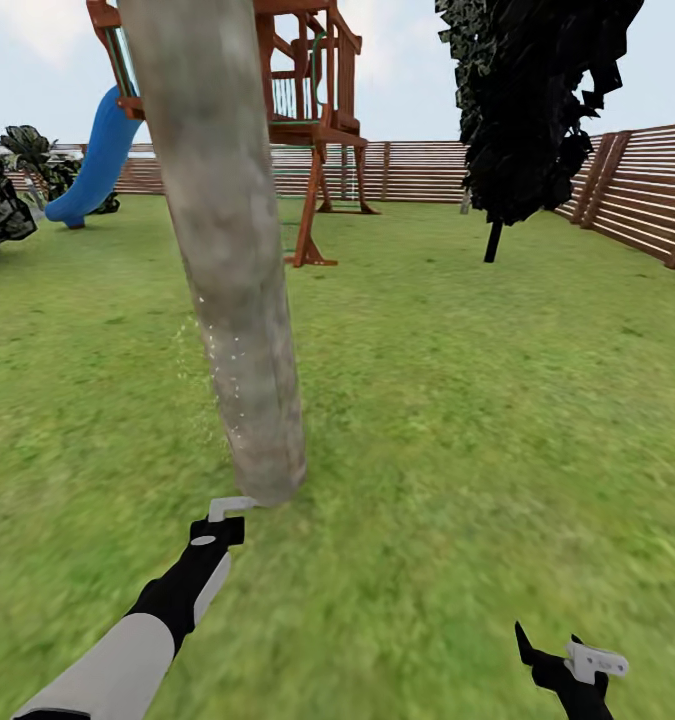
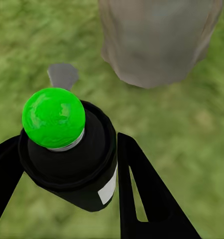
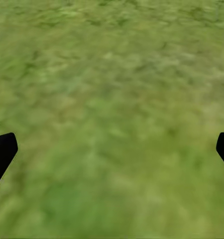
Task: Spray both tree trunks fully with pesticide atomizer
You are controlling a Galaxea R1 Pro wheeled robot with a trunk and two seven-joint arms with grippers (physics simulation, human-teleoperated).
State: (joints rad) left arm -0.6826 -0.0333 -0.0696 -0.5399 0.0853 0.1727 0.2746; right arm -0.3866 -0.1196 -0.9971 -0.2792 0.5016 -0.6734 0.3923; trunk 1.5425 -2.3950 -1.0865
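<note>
Cropping the tree trunk (image 1: pixel 239 300) (foliage unseen)

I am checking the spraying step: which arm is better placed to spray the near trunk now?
The left. Its gripper holds the pesticide atomizer just before the tree trunk, where fine droplets show. The right gripper is open, holds nothing, and hangs over grass, off to the side.

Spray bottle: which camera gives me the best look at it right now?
The left wrist view: the spray bottle sits large between the left gripper's fingers, green top toward the tree trunk. In the head view the left gripper is small at the trunk's base and the bottle cannot be made out. The right wrist view shows grass.
</note>
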